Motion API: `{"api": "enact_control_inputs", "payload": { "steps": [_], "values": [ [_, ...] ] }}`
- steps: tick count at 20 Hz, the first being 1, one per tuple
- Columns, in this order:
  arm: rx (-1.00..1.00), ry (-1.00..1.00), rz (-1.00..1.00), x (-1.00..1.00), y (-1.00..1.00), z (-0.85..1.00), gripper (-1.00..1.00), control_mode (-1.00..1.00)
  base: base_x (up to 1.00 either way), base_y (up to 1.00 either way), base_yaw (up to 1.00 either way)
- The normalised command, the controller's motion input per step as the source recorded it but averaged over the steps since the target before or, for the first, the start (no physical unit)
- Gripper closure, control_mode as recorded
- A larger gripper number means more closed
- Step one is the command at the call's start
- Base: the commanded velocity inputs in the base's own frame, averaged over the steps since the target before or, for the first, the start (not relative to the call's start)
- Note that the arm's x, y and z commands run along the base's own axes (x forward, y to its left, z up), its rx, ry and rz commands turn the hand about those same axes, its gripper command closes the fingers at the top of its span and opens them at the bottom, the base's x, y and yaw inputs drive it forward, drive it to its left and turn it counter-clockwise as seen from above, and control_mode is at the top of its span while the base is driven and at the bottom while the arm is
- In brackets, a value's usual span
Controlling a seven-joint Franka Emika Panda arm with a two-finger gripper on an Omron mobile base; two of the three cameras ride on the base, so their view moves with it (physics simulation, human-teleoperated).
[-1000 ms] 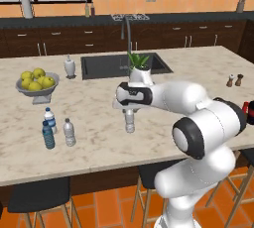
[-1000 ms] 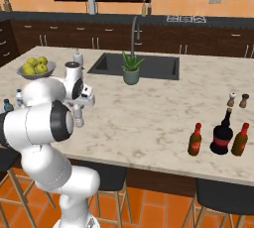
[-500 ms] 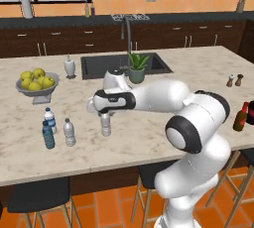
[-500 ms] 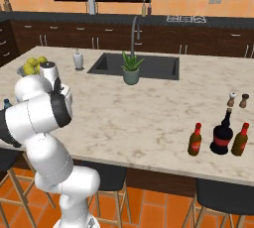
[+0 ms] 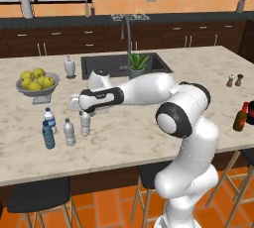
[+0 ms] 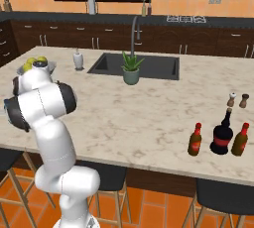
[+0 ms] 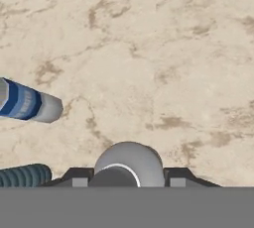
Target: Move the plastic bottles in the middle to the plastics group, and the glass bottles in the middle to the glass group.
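The end effector (image 5: pixel 85 114) grips a clear plastic bottle (image 5: pixel 85 124) upright, apparently just beside the plastics group (image 5: pixel 49 129), for placing there.

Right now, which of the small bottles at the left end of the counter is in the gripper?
The clear ribbed bottle furthest right in that cluster: the gripper closes on its top. The other clear bottle, blue-labelled bottle and blue-tinted bottle stand free.

Fruit, a sink and seasoning on the marble counter (image 5: pixel 149 138).
A grey bowl of yellow-green fruit (image 5: pixel 36 82) sits far left, a white soap dispenser (image 5: pixel 69 66) just right of it beside the dark sink (image 5: pixel 121 65). A potted plant (image 5: pixel 137 65) stands at the sink's near edge. Salt and pepper shakers (image 5: pixel 234 80) stand far right. Stools (image 5: pixel 37 198) line the near side.
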Motion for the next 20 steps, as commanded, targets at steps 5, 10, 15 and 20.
{"api": "enact_control_inputs", "payload": {
  "steps": [5, 10, 15, 20],
  "values": [
    [0.07, 0.01, 0.00, 0.34, 0.57, -0.13, 1.00, -1.00, 0.00, 0.00, 0.00],
    [0.01, 0.00, 0.00, 0.36, 0.50, -0.28, 1.00, -1.00, 0.00, 0.00, 0.00],
    [0.00, 0.01, 0.00, 0.26, 0.37, -0.34, 1.00, -1.00, 0.00, 0.00, 0.00],
    [0.00, 0.01, 0.00, -0.03, -0.08, -0.26, 1.00, -1.00, 0.00, 0.00, 0.00]
  ]
}}
